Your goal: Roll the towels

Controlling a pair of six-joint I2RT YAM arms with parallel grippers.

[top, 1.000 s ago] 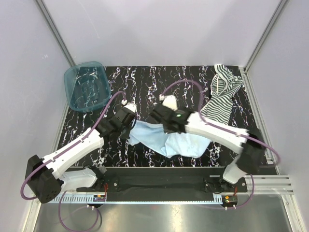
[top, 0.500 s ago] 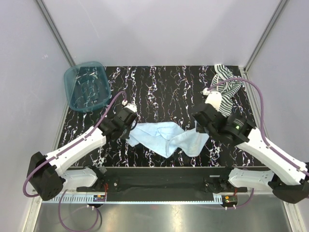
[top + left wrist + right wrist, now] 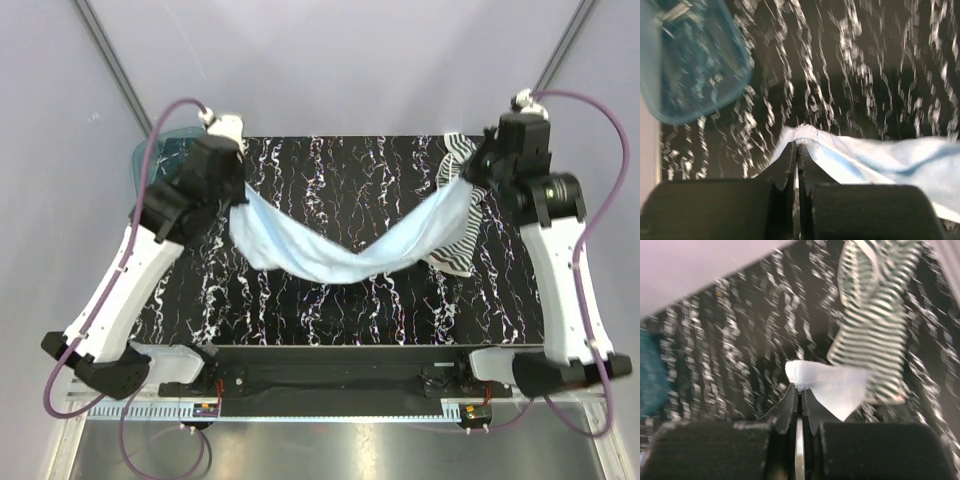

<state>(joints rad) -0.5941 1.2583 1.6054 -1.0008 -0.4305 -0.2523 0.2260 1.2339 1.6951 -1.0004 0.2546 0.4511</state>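
While our left gripper point(image 3: 238, 192) and right gripper point(image 3: 474, 178) each pinch one end, the pale blue towel point(image 3: 335, 258) sags between them, its long axis running side to side.

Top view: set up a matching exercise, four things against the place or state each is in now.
Things:
1. pale blue towel
2. striped towel
3. teal tub
4. left tool

Places or states:
A. lying crumpled at the far right
B. shut on a towel corner
C. held up at both ends, sagging in the middle
D. standing at the far left

Pairs: 1-C, 2-A, 3-D, 4-B
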